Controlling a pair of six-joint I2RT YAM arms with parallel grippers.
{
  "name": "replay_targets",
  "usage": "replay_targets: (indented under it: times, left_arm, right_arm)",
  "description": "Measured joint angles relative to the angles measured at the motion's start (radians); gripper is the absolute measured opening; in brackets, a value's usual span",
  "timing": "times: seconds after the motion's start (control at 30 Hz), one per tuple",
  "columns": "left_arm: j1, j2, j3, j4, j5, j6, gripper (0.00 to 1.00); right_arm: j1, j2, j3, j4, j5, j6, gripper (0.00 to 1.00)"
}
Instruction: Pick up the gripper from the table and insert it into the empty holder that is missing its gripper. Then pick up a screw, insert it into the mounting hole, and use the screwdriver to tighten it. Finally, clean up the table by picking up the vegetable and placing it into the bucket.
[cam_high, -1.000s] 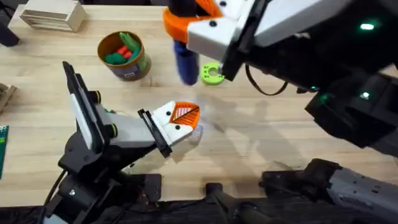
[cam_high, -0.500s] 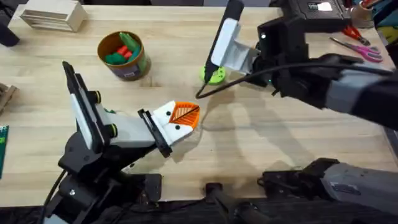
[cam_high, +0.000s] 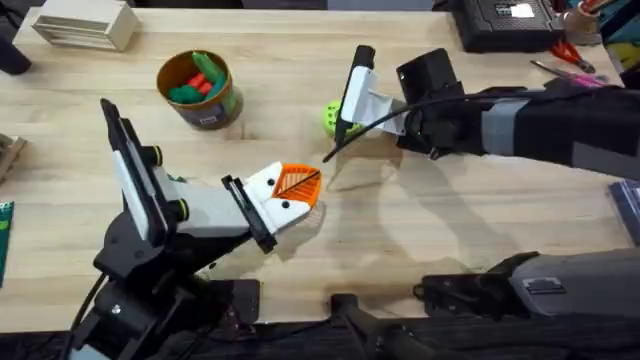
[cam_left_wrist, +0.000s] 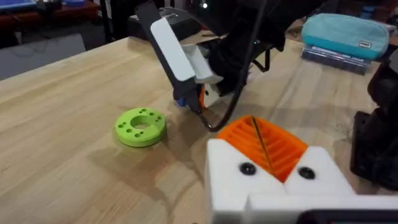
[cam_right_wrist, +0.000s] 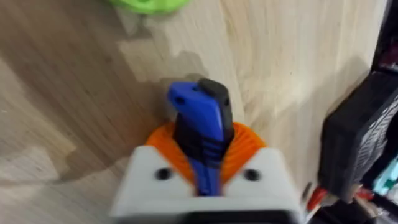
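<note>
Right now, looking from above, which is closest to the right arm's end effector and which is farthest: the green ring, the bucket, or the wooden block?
1. Green ring: right beside the right end effector, mid-table.
2. Bucket: off to the left.
3. Wooden block: far left corner.

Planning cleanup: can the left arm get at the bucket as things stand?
Probably yes: the bucket stands in the open beyond the left gripper, nothing between, but that gripper's orange pads look closed, so it must open first.
</note>
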Motion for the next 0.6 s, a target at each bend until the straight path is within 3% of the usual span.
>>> replay_targets:
  times: [0.17,0.23,0.5,0.53,0.6]
  left_arm:
    - [0.0,0.0,0.0,0.0,0.0,0.0,0.01]
    - [0.0,0.0,0.0,0.0,0.0,0.0,0.01]
    - [0.0,0.0,0.0,0.0,0.0,0.0,0.014]
    - [0.0,0.0,0.0,0.0,0.0,0.005,0.085]
    - [0.0,0.0,0.0,0.0,0.0,0.003,0.395]
  right_arm:
    - [0.037,-0.02,0.018,-0.02,0.032,0.021,0.896]
    - [0.068,-0.054,0.023,-0.101,0.026,0.098,0.947]
    - [0.083,-0.22,0.024,-0.283,0.0,0.323,0.948]
    - [0.083,-0.246,0.025,-0.295,-0.001,0.348,0.947]
    - [0.083,-0.311,0.028,-0.315,-0.003,0.408,0.948]
